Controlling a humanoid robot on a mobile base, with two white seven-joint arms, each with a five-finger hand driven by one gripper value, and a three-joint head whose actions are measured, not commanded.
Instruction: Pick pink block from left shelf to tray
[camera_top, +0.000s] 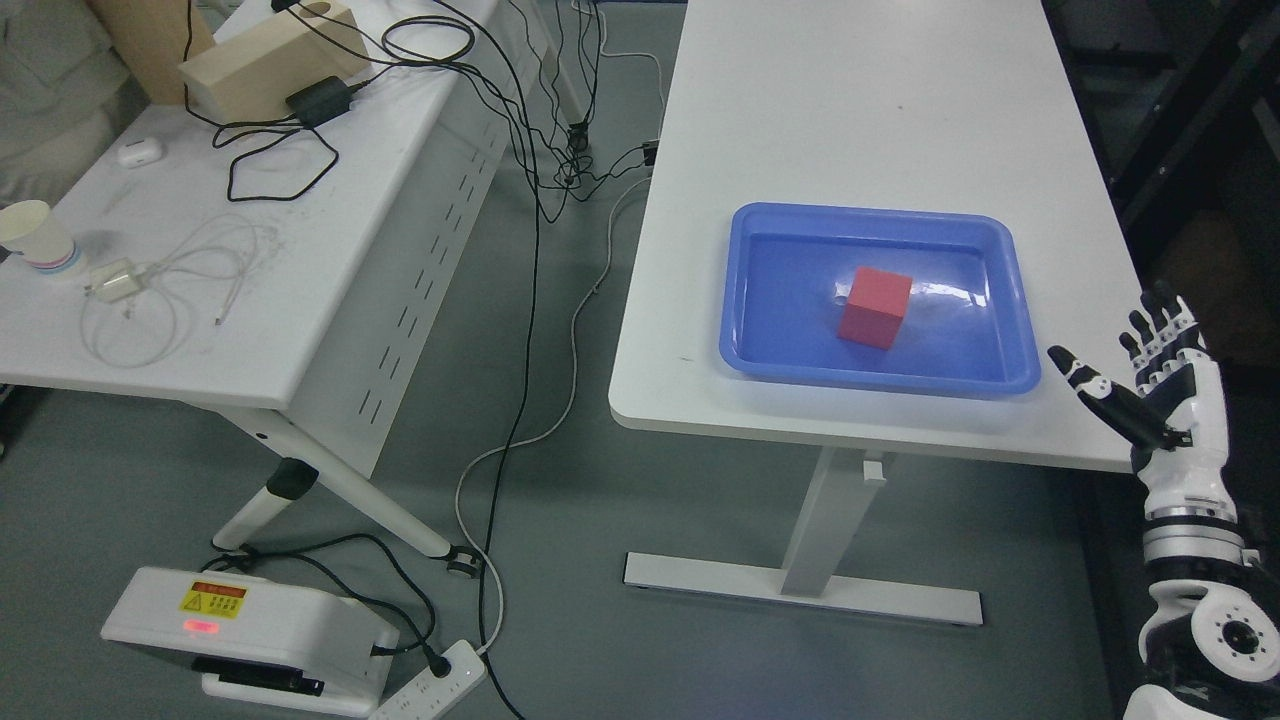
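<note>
Nearest, at the lower right edge, the right hand (1150, 385) rises on its white and black forearm, palm turned toward the middle of the scene, the four fingers (1160, 320) straight and fanned upward and the thumb held out to the left. It is fully released: nothing lies in it and nothing touches it, and it hangs just off the front right corner of the white table (860, 130), beside the edge rather than over the top. On the floor at the lower left sits a white box (250, 630) with a yellow warning label and a red light, and a white power strip (440, 685) lies just beside it with black cables running up from it. Farther in, on the front half of the white table, rests a blue tray (760, 300), and the block (875, 307) stands inside it, a little left of the tray's middle, flat on the tray floor and apart from every wall; it looks pinkish red in this light. The block is well apart from the hand, with the tray's right rim and a strip of bare tabletop between them. To the left, across a gap of grey floor, a second white table (300, 300) carries a paper cup (35, 235) at its left edge, a coiled white cable with a charger (115, 280) near the cup, a small white earbud case (138, 152) farther back, and at the far end a pale wooden box (270, 60) with a black adapter (320, 100) touching it.
</note>
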